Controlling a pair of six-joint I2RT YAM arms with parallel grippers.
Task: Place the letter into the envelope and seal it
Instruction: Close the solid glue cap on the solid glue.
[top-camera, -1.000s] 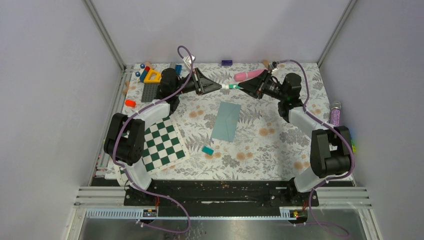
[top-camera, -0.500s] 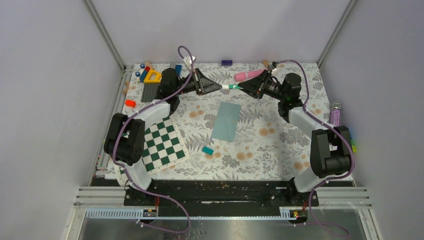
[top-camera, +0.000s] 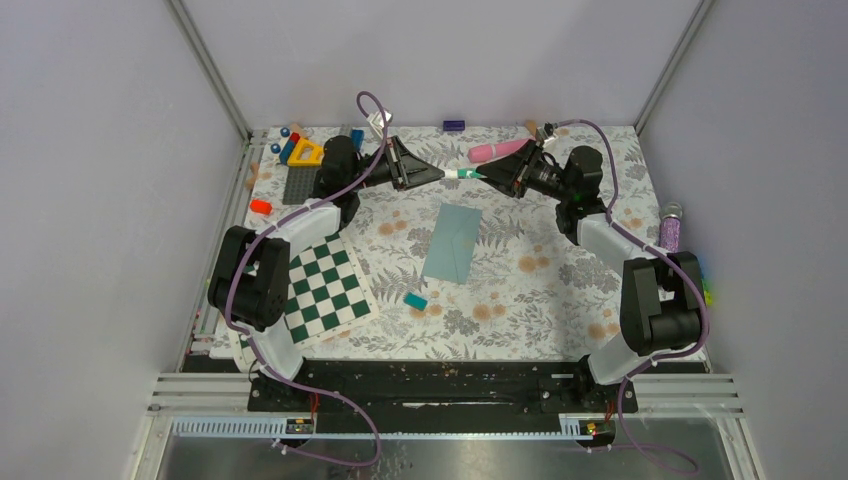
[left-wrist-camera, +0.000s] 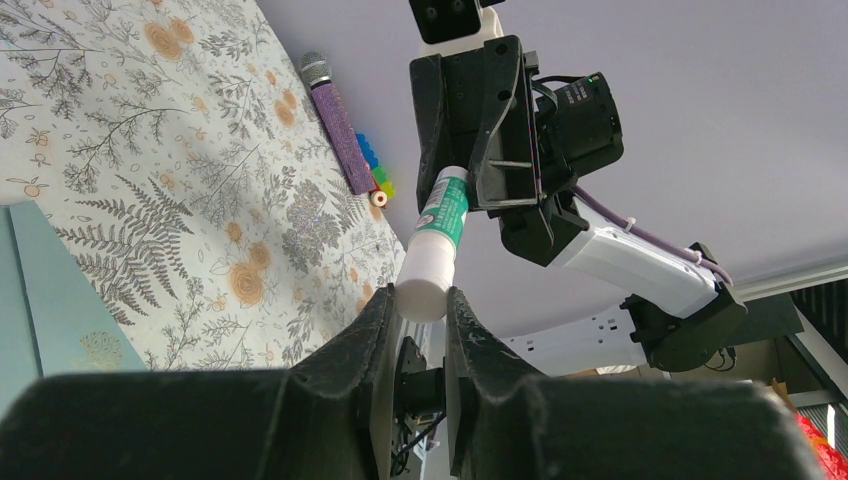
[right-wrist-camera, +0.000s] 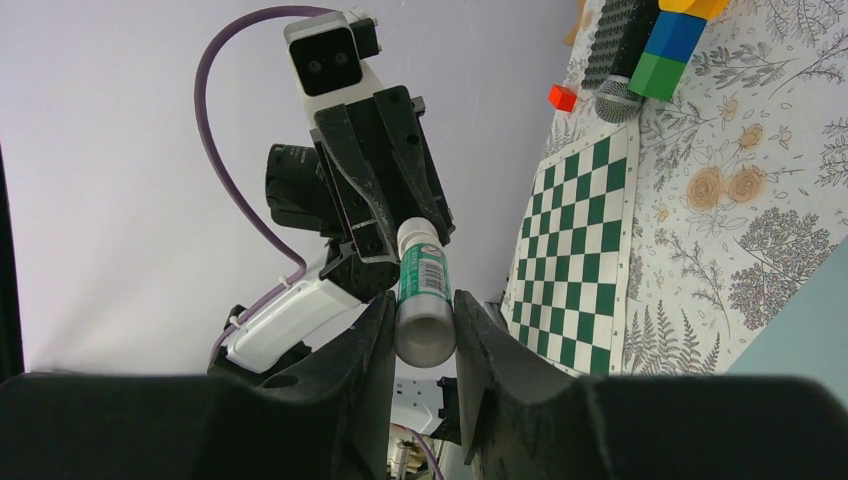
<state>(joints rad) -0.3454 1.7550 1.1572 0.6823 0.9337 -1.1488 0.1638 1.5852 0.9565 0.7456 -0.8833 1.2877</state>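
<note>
Nothing has shifted over the last second. My left gripper and right gripper meet nose to nose at upper centre of the top view, each pinching one end of the glue stick: left on the white end, right on the green-labelled body. The envelope lies flat mid-frame on the floral table, with a small teal block near its lower left corner.

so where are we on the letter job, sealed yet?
Done, probably: no loose letter is in view and the envelope lies flat, so it is likely inside. In hand: the left gripper and right gripper each clamp one end of a glue stick, likely uncapping it. Left: glue the envelope and press it shut.
</note>
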